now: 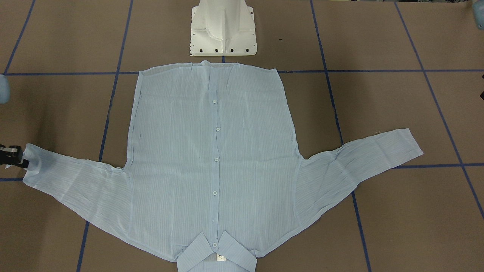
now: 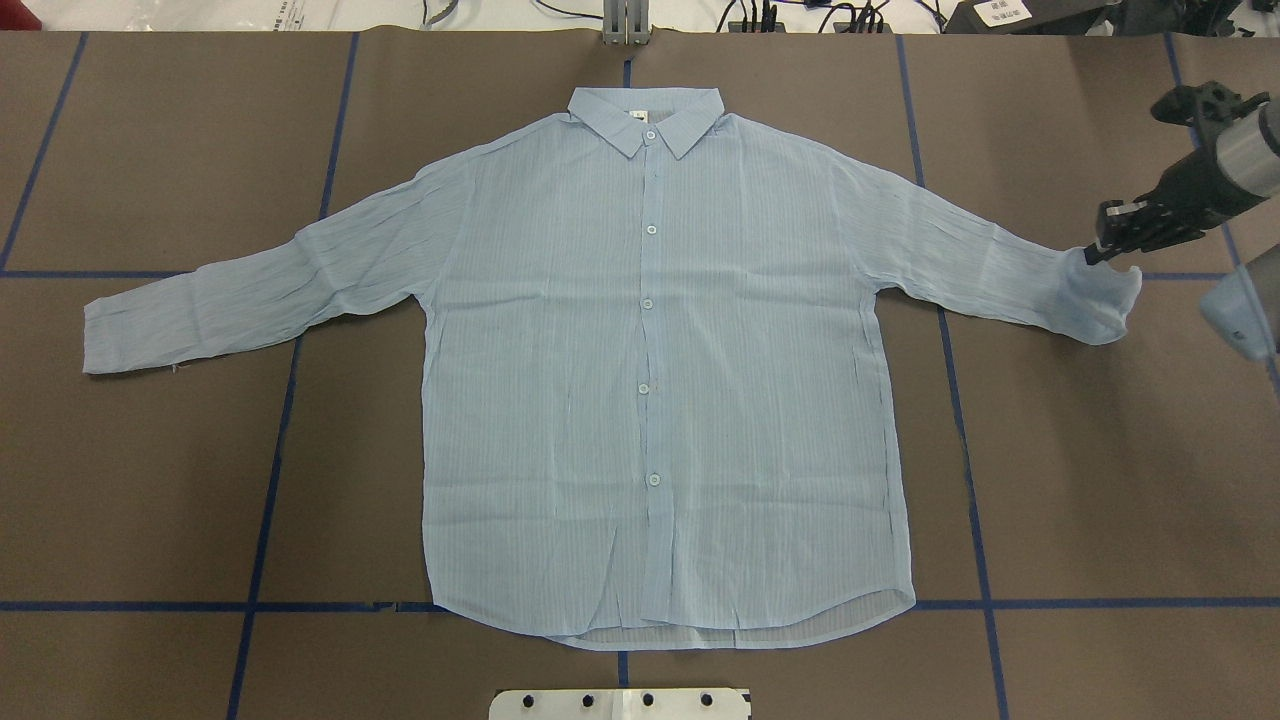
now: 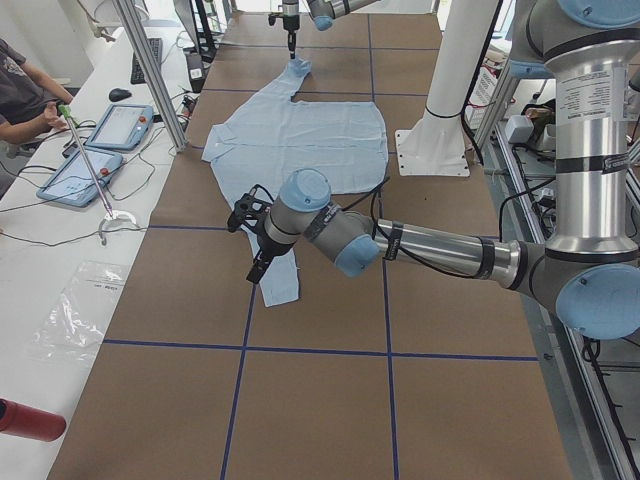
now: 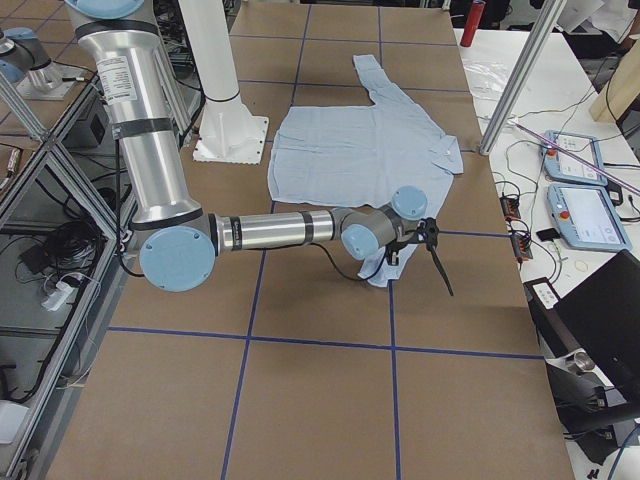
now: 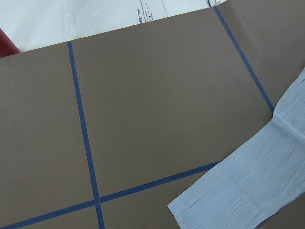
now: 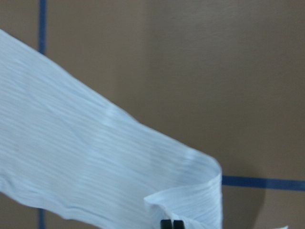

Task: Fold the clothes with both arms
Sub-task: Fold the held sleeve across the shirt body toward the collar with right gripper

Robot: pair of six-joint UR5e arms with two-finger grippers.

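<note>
The light-blue shirt (image 2: 650,380) lies flat and buttoned, front up, collar (image 2: 645,115) on the far side from the robot's base, both sleeves spread out. My right gripper (image 2: 1095,250) is shut on the right sleeve's cuff (image 2: 1105,295) and holds it curled a little off the table; it also shows in the front-facing view (image 1: 19,156) and the right wrist view (image 6: 171,224). My left gripper (image 3: 255,270) hovers high above the table, out past the left sleeve's cuff (image 3: 282,285). It shows only in the exterior left view, and it is open. The left wrist view shows that cuff (image 5: 214,205) flat on the table.
The white pedestal base (image 1: 223,30) stands just behind the shirt's hem. Blue tape lines (image 2: 280,430) grid the brown table. A side bench with tablets (image 3: 100,150), a metal post (image 3: 150,70), a red bottle (image 3: 25,420) and a seated person (image 3: 20,90) lies beyond the collar side.
</note>
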